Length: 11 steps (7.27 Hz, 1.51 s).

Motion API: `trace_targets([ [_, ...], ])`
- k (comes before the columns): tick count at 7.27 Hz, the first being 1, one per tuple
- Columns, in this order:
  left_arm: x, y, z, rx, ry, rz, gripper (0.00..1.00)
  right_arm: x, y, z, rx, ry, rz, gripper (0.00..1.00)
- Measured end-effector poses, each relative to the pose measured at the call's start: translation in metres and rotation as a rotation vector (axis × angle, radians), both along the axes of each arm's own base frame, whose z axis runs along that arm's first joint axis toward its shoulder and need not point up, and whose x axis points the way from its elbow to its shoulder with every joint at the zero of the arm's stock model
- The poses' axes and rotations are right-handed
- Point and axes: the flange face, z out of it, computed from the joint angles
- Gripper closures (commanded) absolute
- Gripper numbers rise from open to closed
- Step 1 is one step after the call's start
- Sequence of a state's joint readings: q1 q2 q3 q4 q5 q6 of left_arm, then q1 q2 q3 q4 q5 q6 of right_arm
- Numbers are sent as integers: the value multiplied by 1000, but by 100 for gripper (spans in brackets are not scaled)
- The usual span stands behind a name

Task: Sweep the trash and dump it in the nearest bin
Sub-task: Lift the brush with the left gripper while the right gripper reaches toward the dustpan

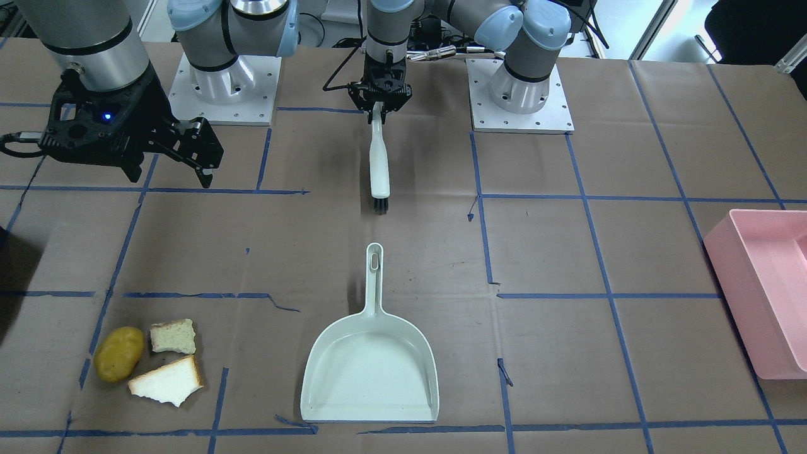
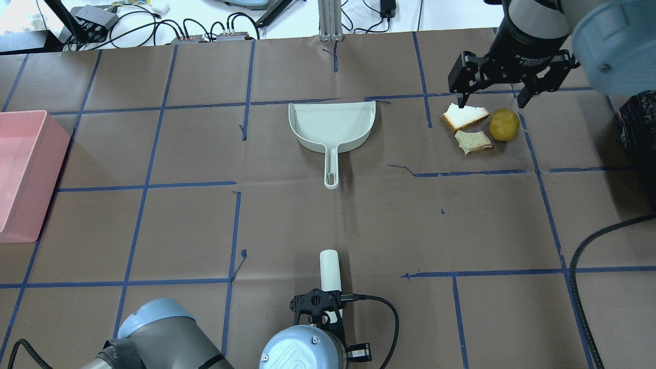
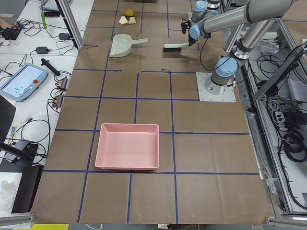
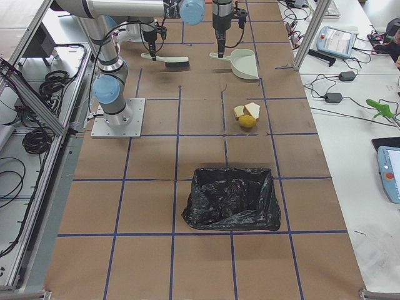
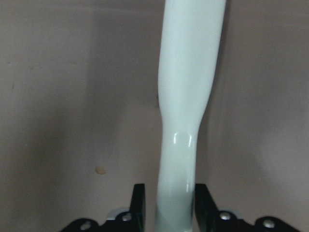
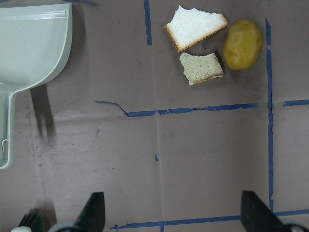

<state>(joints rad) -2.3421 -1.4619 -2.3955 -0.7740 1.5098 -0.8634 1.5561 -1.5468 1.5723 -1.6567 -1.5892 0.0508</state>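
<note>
Left gripper (image 1: 378, 110): closed on the handle end of the brush (image 1: 379, 164). The left wrist view shows the pale handle clamped between both fingers. The brush runs from the gripper toward mid-table, bristles at the far end. Whether the bristles touch the table (image 1: 567, 252) cannot be told.

Right gripper (image 2: 493, 100): jaws wide apart, holding nothing. It hangs high above the table, and its own camera looks down on both the dustpan and the scraps.

Dustpan (image 1: 370, 369): flat at mid-table, empty and ungripped, with its handle pointing back toward the brush and its mouth facing away from the robot.

Trash: three scraps clustered on the robot's right side, well apart from the dustpan. The potato (image 1: 118, 354) is outermost. The chunk (image 1: 173, 336) and the wedge (image 1: 167, 381) lie just beside it, close together; contact between them cannot be confirmed.

Bins: the black bin (image 4: 231, 199) stands at the robot's right end, beyond the scraps. The pink tub (image 1: 756, 296) sits at the opposite end. The black bin is judged the nearer.

Assessment: this is the tool pick-up stage. The brush is secured, the dustpan is not, and no sweeping has begun. The next move calls for the right gripper to descend onto the thin dustpan handle, lined up across it, then set the pan's mouth beside the scraps.
</note>
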Motion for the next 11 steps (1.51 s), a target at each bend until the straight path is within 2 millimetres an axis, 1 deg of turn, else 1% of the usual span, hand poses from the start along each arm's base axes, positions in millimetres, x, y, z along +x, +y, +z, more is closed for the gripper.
trace_targets([
  [1, 1, -1, 10, -12, 9, 3, 98, 0, 0, 0, 0, 0, 0, 0],
  [2, 5, -6, 24, -26, 11, 12, 98, 0, 0, 0, 0, 0, 0, 0],
  [3, 14, -15, 38, -41, 2, 23, 98, 0, 0, 0, 0, 0, 0, 0],
  [4, 25, -29, 50, -52, -11, 15, 98, 0, 0, 0, 0, 0, 0, 0],
  [7, 70, -74, 89, -34, -54, -20, 98, 1, -2, 0, -4, -1, 0, 0],
  [9, 103, -103, 104, -26, -65, -17, 97, 3, -1, 1, -4, -1, 0, 0],
  [11, 142, -131, 117, -6, -74, -38, 97, 14, 0, -2, 4, -3, 15, 0],
])
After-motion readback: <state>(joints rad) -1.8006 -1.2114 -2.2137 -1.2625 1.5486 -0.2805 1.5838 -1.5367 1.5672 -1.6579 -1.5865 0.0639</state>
